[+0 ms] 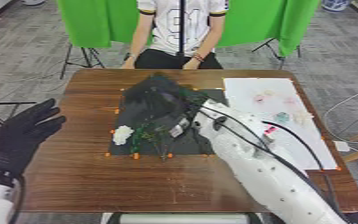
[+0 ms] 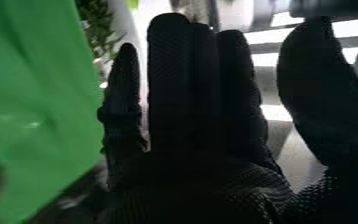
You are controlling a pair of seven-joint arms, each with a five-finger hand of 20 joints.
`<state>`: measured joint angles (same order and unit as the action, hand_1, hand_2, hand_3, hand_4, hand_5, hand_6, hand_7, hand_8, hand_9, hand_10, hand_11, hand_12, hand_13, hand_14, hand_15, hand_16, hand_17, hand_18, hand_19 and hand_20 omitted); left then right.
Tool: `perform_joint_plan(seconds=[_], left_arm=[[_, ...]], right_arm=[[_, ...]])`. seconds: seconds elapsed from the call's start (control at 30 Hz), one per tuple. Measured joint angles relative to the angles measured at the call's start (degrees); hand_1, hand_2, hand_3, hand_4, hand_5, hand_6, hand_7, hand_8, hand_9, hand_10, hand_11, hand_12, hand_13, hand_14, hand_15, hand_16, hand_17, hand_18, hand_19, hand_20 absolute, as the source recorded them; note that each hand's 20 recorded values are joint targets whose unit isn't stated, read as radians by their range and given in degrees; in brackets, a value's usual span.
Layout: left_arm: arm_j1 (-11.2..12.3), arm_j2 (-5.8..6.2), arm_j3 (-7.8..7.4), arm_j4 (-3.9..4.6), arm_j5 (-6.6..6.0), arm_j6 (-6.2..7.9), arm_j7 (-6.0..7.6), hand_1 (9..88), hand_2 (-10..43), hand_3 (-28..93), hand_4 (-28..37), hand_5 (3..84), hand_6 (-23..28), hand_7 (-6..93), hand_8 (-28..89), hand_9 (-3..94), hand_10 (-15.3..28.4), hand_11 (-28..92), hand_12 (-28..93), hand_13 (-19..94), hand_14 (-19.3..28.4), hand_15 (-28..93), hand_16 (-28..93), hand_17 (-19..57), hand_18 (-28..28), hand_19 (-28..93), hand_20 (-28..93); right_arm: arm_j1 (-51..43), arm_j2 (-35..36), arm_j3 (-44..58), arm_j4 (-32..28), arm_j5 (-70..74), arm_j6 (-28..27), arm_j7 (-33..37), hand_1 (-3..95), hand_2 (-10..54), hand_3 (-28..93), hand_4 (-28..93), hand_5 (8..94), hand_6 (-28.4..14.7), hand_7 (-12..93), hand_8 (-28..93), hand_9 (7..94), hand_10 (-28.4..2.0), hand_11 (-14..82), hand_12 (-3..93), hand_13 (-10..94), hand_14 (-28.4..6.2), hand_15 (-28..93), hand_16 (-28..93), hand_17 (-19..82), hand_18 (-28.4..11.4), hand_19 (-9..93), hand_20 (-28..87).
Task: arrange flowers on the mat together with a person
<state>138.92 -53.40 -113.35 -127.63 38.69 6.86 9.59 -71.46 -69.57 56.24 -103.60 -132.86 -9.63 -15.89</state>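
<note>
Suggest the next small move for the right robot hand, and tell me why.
I'd probably lift the right robot hand and ease it toward the white sheet. It is over the dark mat with straight fingers and no stem visible in its grasp, while a bright pink piece lies on the sheet, apart from the white flower on the mat.

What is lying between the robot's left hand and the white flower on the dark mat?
In the head view, brown tabletop lies between the left hand and the white flower, then the dark mat's edge with an orange mark.
</note>
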Motion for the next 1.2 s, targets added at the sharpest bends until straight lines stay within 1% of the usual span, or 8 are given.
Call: perform_joint_plan(seconds=[0.1, 0.23, 0.33, 0.47, 0.67, 0.83, 1.07, 1.2], left_arm=[[0.0, -0.65, 0.69, -0.16, 0.09, -0.20, -0.05, 26.5, 0.6, 71, -24.6, 41.2, 6.1, 13.3, -8, 32.7, 13.8, 21, 14, 27, 16.5, 36, 1, -7.1, 23.5, 49, 15], [0.0, -1.41, 1.11, -0.34, 0.16, -0.57, -0.09, 26.5, 0.3, 71, -24.5, 41.2, 6.1, 13.3, -8, 32.7, 13.8, 21, 14, 27, 16.5, 36, 1, -7.1, 23.5, 49, 15], [0.0, -1.93, 1.17, -0.48, 0.18, -0.89, -0.09, 26.1, -1.0, 71, -24.5, 41.1, 6.1, 13.3, -8, 32.8, 13.8, 21, 14, 27, 16.4, 36, 1, -7.1, 23.5, 49, 15], [0.0, -2.71, 1.46, -0.48, 0.19, -1.67, 0.06, 25.7, -1.6, 71, -24.6, 40.9, 6.1, 13.0, -7, 32.7, 13.7, 20, 14, 27, 16.4, 36, 1, -7.2, 23.5, 48, 15], [-0.4, -3.51, 2.08, -0.37, 0.12, -2.10, 0.14, 25.6, -1.5, 71, -24.6, 40.9, 6.0, 13.1, -7, 32.9, 13.7, 20, 14, 27, 16.4, 35, 1, -7.1, 23.6, 48, 16], [-0.7, -3.75, 2.24, -0.25, 0.09, -2.10, 0.05, 25.7, -1.1, 71, -24.7, 40.9, 6.1, 13.1, -7, 32.9, 13.7, 20, 14, 27, 16.4, 35, 1, -7.1, 23.6, 48, 16], [-0.9, -3.87, 2.15, -0.18, 0.11, -2.16, -0.22, 25.8, -0.9, 71, -24.7, 40.9, 6.1, 13.1, -7, 32.9, 13.8, 20, 14, 27, 16.5, 35, 1, -7.1, 23.6, 48, 16], [-0.4, -4.00, 1.63, -0.27, 0.11, -2.15, -0.26, 26.1, -0.6, 71, -24.9, 40.9, 6.1, 13.2, -7, 33.0, 13.8, 20, 14, 27, 16.5, 36, 1, -7.1, 23.6, 48, 16]], right_arm=[[-4.1, 3.3, 7.1, -3.8, 5.7, -1.1, 0.8, 33.1, -4.2, 85, -28, 49.1, 0.1, 34, -16, 53.7, -10.4, 30.1, 25.9, 51, -7.9, 51, 24, 20, -17.1, 58, 41], [-10.0, 8.4, 16.2, -7.2, 14.5, -1.8, 4.5, 32.1, -2.9, 85, -26, 48.4, -0.4, 32, -15, 52.0, -11.3, 28.3, 25.6, 49, -8.3, 48, 24, 19, -17.4, 56, 39], [-15.3, 11.6, 23.8, -8.3, 23.0, -2.9, 5.6, 31.2, -3.3, 85, -26, 47.7, -1.0, 31, -15, 51.4, -12.0, 27.9, 25.6, 48, -8.9, 48, 25, 20, -17.6, 61, 41], [-22.8, 13.6, 33.6, -8.7, 34.5, -4.2, 5.7, 29.6, -5.2, 85, -25, 47.9, -2.3, 29, -14, 50.9, -13.1, 27.3, 25.7, 47, -10.3, 49, 25, 20, -17.8, 63, 42], [-33.3, 12.1, 44.3, -10.3, 50.6, -4.4, 10.7, 28.3, -4.8, 84, -24, 48.3, -3.5, 27, -13, 50.9, -13.7, 26.6, 25.9, 46, -11.1, 49, 24, 19, -18.2, 62, 42], [-40.0, 8.4, 47.5, -11.9, 63.1, -3.9, 12.3, 28.0, -4.5, 84, -23, 48.3, -4.3, 25, -12, 50.9, -13.9, 26.3, 26.0, 46, -11.5, 49, 24, 19, -18.3, 62, 42], [-45.8, 3.3, 47.8, -13.9, 64.9, -3.4, 12.4, 27.6, -4.4, 84, -23, 48.2, -4.2, 25, -11, 50.9, -14.1, 26.3, 26.1, 45, -11.6, 49, 23, 19, -18.5, 62, 42], [-47.6, 2.2, 47.2, -14.0, 64.9, -0.5, 12.5, 27.7, -4.5, 84, -23, 48.7, -3.9, 26, -12, 51.2, -14.2, 26.7, 26.2, 45, -11.6, 49, 23, 19, -18.7, 62, 42]])
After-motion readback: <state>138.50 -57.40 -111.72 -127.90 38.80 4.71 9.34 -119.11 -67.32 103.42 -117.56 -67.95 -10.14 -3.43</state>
